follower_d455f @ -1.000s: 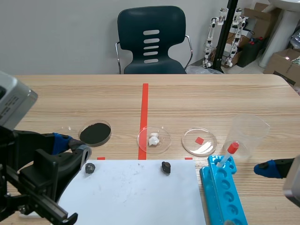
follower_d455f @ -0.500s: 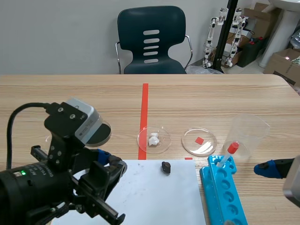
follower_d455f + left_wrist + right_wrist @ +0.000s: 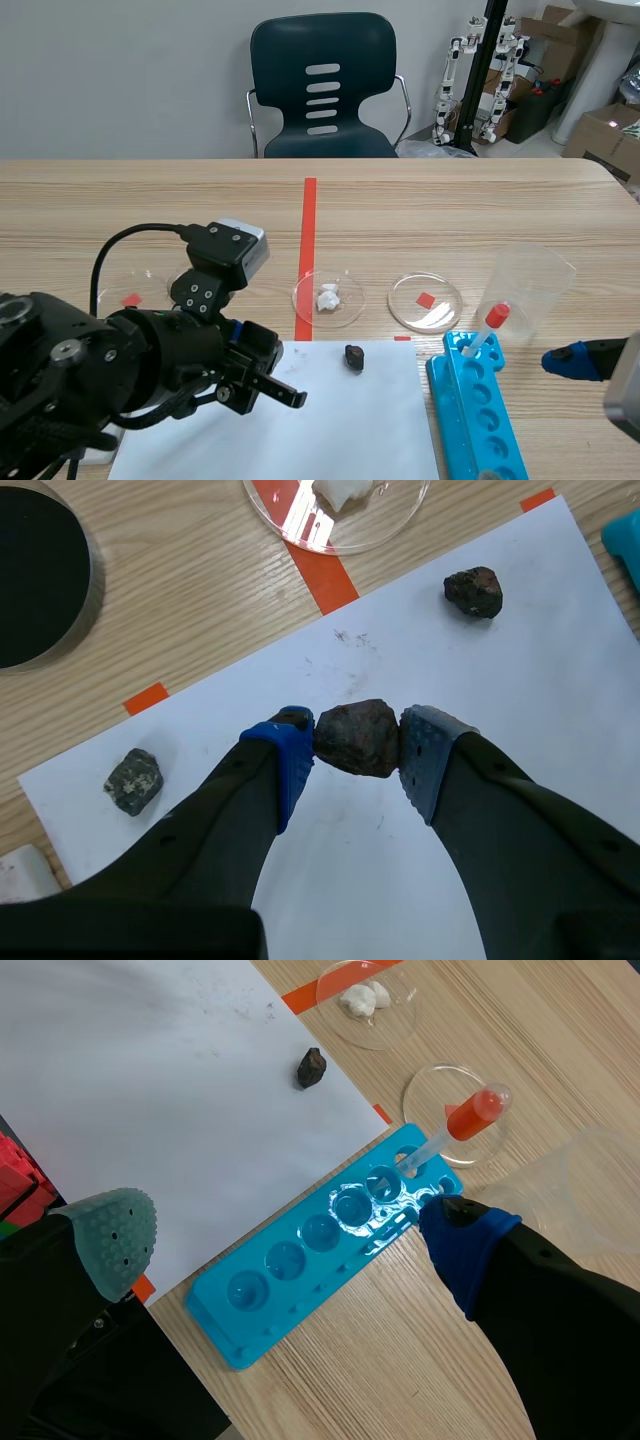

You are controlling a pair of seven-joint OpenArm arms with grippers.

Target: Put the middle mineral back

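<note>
My left gripper [image 3: 357, 742] is shut on a reddish-brown mineral [image 3: 357, 737], held just above the middle of the white paper [image 3: 520, 710]. On the paper a dark mineral [image 3: 474, 591] lies ahead to the right, and a grey speckled mineral [image 3: 133, 780] lies off to the left. In the scene view the left gripper [image 3: 275, 385] hangs over the paper's left half, left of the dark mineral [image 3: 354, 357]; the held stone does not show there. My right gripper [image 3: 288, 1240] stands open above the blue tube rack [image 3: 330, 1250], with nothing between its fingers.
A dish of black powder [image 3: 35, 575] and a petri dish with white bits [image 3: 328, 297] lie beyond the paper. Further right are an empty petri dish [image 3: 425, 300], a clear beaker [image 3: 530, 285] and a red-bulbed dropper [image 3: 490, 325] standing in the rack [image 3: 480, 410].
My left arm has swung from the table's left edge to over the paper, now covering the left mineral and the black dish in the scene view. The right arm has not moved.
</note>
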